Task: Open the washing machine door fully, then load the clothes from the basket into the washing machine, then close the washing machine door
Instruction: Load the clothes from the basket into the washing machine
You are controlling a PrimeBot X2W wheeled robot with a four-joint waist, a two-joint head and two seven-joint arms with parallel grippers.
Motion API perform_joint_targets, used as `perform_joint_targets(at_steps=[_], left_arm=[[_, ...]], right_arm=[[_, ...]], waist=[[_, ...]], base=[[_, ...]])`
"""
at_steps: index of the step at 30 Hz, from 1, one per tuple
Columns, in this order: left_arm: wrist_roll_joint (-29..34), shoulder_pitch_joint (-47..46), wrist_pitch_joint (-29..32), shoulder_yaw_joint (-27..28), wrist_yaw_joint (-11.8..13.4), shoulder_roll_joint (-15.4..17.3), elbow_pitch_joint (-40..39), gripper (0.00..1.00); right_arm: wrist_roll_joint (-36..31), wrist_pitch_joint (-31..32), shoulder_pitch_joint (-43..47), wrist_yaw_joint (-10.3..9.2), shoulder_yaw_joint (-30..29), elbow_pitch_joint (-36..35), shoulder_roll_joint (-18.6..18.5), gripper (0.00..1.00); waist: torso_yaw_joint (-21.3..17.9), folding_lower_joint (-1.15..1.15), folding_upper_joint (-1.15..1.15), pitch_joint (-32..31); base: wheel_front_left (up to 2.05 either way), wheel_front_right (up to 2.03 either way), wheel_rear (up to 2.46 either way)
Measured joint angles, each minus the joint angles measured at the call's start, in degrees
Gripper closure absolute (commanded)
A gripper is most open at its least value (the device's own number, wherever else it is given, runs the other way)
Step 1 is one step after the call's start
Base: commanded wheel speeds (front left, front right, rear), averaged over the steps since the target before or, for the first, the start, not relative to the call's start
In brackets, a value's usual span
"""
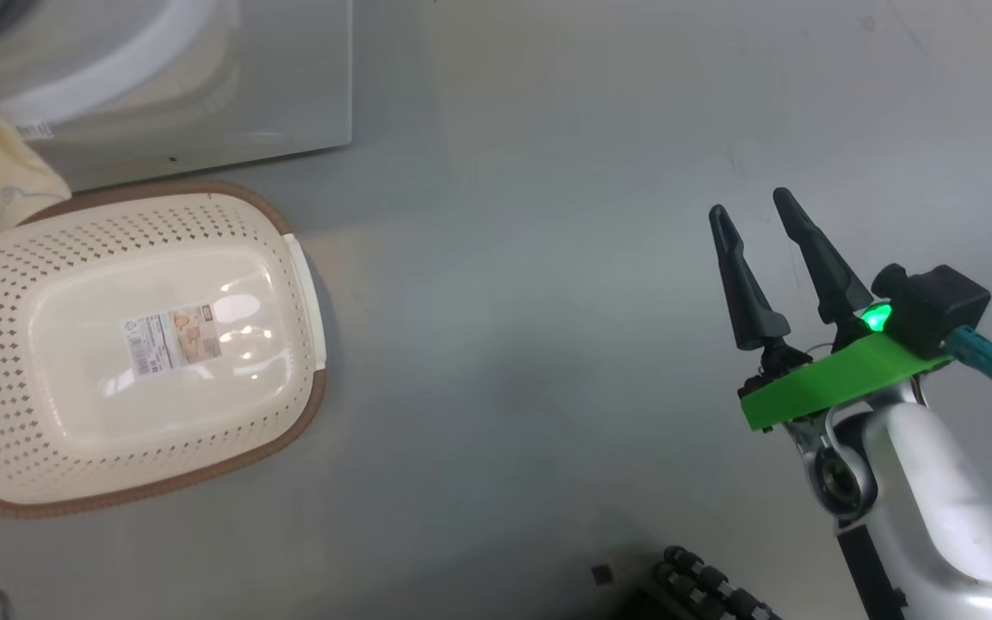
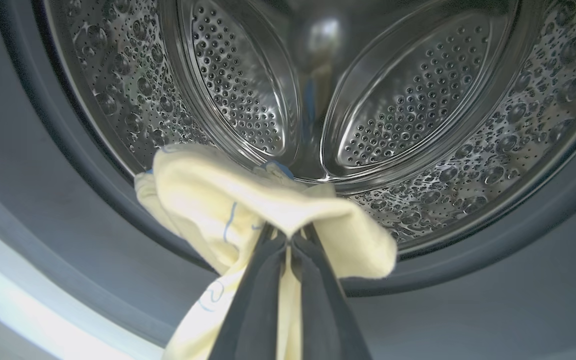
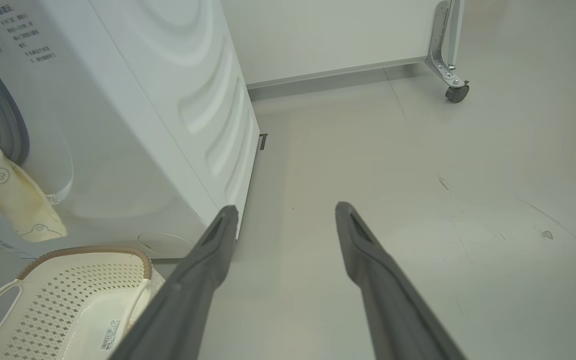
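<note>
In the left wrist view my left gripper point(image 2: 288, 235) is shut on a pale cream-yellow garment point(image 2: 248, 200) with thin blue lines, held at the mouth of the washing machine's steel drum point(image 2: 418, 100), just over the grey seal point(image 2: 468, 260). From the right wrist view the same garment point(image 3: 8, 195) hangs out of the washing machine point(image 3: 158, 125) opening above the basket point(image 3: 68, 295). The basket point(image 1: 134, 344) stands on the floor with only a label on its base. My right gripper point(image 1: 750, 207) is open over bare floor, well right of the basket. The washing machine door is out of view.
The washing machine's white front point(image 1: 203, 86) is at the top left of the head view, close behind the basket. A white panel on a metal caster leg point(image 3: 450, 75) stands at the back. Pale grey floor point(image 1: 530, 258) spreads between basket and right arm. Black ribbed parts point(image 1: 703, 585) show at the bottom.
</note>
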Motion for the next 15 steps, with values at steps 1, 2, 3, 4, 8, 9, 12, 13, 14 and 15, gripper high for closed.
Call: perform_joint_targets(at_steps=[1, 2, 3, 4, 8, 9, 12, 13, 14, 15], left_arm=[[0.0, -1.01, 0.55, -0.03, -0.09, 0.47, 0.01, 1.0], [0.0, -2.09, 1.23, -0.1, -0.42, 0.99, 0.03, 1.0], [0.09, -3.2, 1.97, -0.37, -0.43, 1.69, 0.04, 1.0], [0.27, -4.35, 2.6, -0.56, -0.44, 2.36, 0.09, 1.0], [0.51, -9.49, 5.76, -1.35, -0.64, 4.97, 1.13, 1.0], [0.53, -10.91, 6.45, -1.62, -0.94, 5.65, 1.54, 1.0], [1.11, -15.39, 8.22, -2.12, -0.94, 7.39, 2.67, 1.0], [1.32, -17.01, 8.67, -2.43, -0.94, 8.0, 3.25, 1.0], [1.67, -18.61, 9.16, -2.78, -0.98, 8.61, 3.87, 1.0], [1.89, -20.2, 9.59, -3.16, -1.01, 9.17, 4.55, 1.0]], right_arm=[[0.0, 0.0, 0.0, 0.0, 0.0, 0.0, 0.0, 0.0], [0.0, 0.0, 0.0, 0.0, 0.02, 0.0, 0.01, 0.0], [0.01, 0.0, -0.01, 0.0, 0.11, -0.03, 0.02, 0.0], [0.01, 0.0, -0.01, 0.0, 0.21, -0.03, 0.04, 0.0], [0.6, 0.0, -0.15, 0.0, 0.85, -0.05, 0.22, 0.0], [0.6, 0.0, -0.22, 0.0, 0.96, -0.07, 0.27, 0.0], [1.19, 0.0, -0.46, 0.0, 1.23, -0.08, 0.45, 0.0], [1.35, 0.0, -0.57, 0.0, 1.38, -0.07, 0.49, 0.0], [1.55, 0.0, -0.74, 0.0, 1.55, -0.05, 0.54, 0.0], [1.6, 0.0, -1.0, 0.0, 1.81, -0.05, 0.58, 0.0]], waist=[[-0.09, 0.0, 0.0, 0.25], [-0.19, 0.0, 0.0, 0.56], [-0.3, 0.0, 0.0, 0.92], [-0.43, 0.0, 0.0, 1.32], [-1.03, 0.01, 0.0, 3.17], [-1.2, 0.0, 0.0, 3.7], [-1.77, 0.01, 0.0, 5.28], [-2.0, 0.01, 0.0, 5.81], [-2.25, 0.01, 0.0, 6.32], [-2.52, 0.01, 0.0, 6.8]], base=[[0.0, 0.0, 0.0], [0.0, 0.0, 0.0], [0.0, 0.0, 0.0], [0.0, 0.0, 0.0], [0.0, 0.0, 0.0], [0.0, 0.0, 0.0], [0.0, 0.0, 0.0], [0.0, 0.0, 0.0], [0.0, 0.0, 0.0], [0.0, 0.0, 0.0]])
